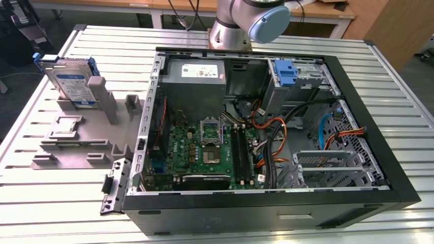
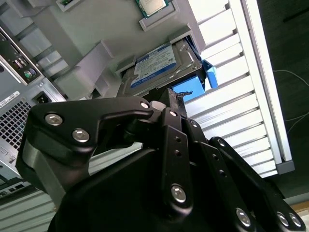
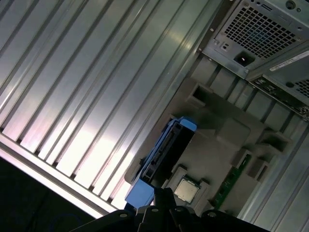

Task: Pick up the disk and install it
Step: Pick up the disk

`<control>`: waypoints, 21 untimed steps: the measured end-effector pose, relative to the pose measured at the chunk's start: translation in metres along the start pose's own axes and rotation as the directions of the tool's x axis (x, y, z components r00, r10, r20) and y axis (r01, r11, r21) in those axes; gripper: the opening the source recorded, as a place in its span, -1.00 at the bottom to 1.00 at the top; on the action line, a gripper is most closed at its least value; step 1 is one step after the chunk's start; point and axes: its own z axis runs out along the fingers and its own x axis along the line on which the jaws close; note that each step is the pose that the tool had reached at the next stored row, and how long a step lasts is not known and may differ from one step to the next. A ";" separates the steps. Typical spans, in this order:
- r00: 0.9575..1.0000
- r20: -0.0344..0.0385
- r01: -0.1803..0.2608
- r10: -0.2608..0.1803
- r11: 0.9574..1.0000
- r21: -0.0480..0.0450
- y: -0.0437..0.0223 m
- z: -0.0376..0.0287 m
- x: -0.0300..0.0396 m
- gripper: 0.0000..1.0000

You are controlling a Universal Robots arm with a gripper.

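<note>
The disk (image 1: 70, 81) stands on edge in a slot of the grey holder plate (image 1: 81, 145), at the exterior view's left beside the open computer case (image 1: 271, 127). It is grey metal with a white-and-blue label and a blue bracket (image 2: 193, 89). In the first wrist view the disk (image 3: 161, 154) is edge-on. My gripper (image 3: 161, 195) hangs above it with clear space between them. Its black fingers meet in one tip and hold nothing. In the second wrist view the gripper (image 2: 175, 96) points toward the labelled face of the disk (image 2: 159, 65).
The holder plate also carries a processor chip (image 3: 186, 189) and a memory stick (image 3: 231, 183). Inside the case are a grey power-supply box (image 1: 196, 76), a silver cage with a blue latch (image 1: 288, 76), a motherboard (image 1: 210, 147), loose cables and a bare metal bay (image 1: 326, 168). The ribbed table (image 1: 61, 203) surrounds everything.
</note>
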 end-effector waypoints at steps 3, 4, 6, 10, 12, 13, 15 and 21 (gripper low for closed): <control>1.000 0.000 -0.001 0.001 1.000 0.000 0.0000 0.0000 0.0000 -0.80; 1.000 0.000 -0.001 0.001 1.000 0.000 0.0000 0.0000 0.0000 -0.80; 1.000 0.000 -0.002 0.002 1.000 0.000 0.0000 0.0000 0.0000 -0.80; 1.000 0.000 -0.002 0.002 1.000 0.000 0.0000 0.0000 0.0000 -0.80; 1.000 0.000 -0.005 0.005 1.000 0.000 -0.0002 0.0001 0.0002 -0.80; 1.000 0.001 -0.014 0.014 1.000 0.000 -0.0005 0.0003 0.0003 -0.80; 0.999 0.002 -0.038 0.038 0.999 0.000 -0.0008 0.0004 0.0005 -0.80; 0.994 0.005 -0.109 0.109 0.994 -0.001 -0.0013 0.0008 0.0007 -0.80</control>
